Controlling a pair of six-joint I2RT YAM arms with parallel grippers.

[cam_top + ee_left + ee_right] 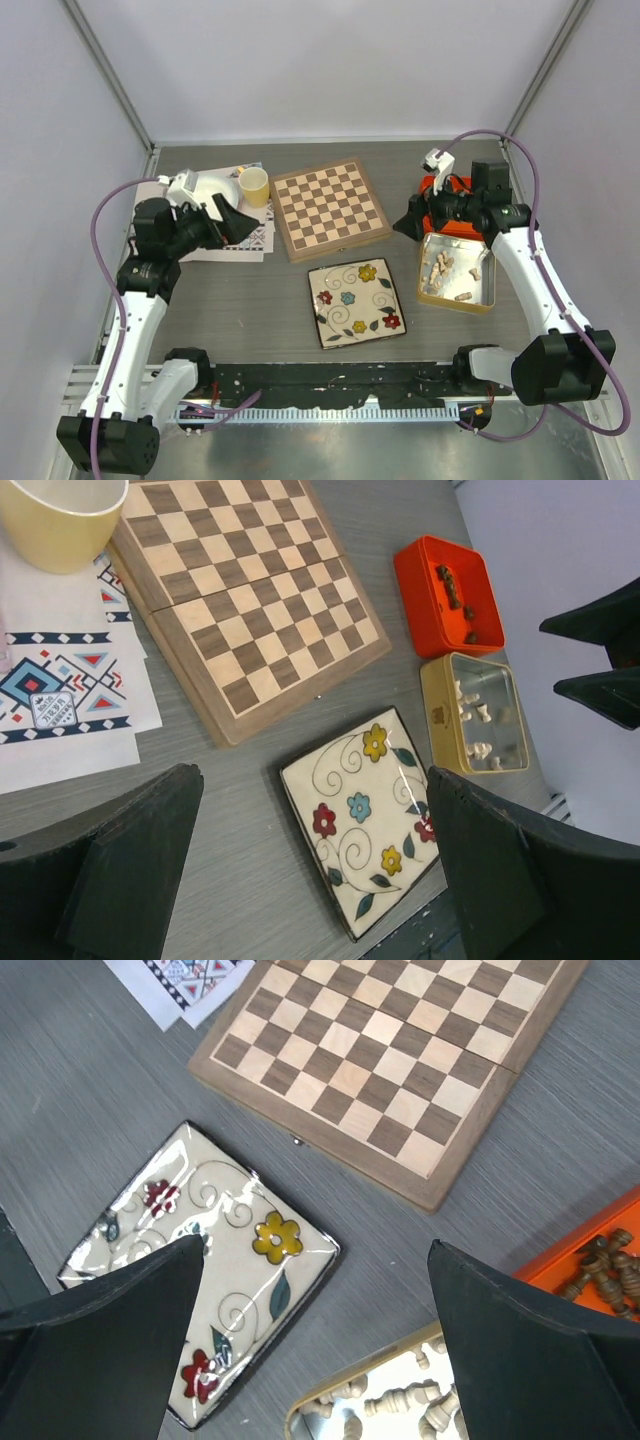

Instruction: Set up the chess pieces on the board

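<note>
- Right now, your left pincer and right pincer both stand with jaws wide apart, gripping nothing.
- The orange tin sits just under and behind the right pincer. It holds the dark brown chess pieces, lying loose.
- The gold tin sits just beside the orange one, on the right pincer's near side. It holds the pale cream chess pieces, mostly tipped over.
- The board lies flat on the desk between your two pincers. Every piece you can see is in a tin.
- The floral plate lies just nearer than the board, also between the pincers.
- The yellow cup stands upright just beyond the left pincer, on patterned paper.
- The gold tin's rim bears a small emblem and the paper a small badge; both are too small to read.
</note>
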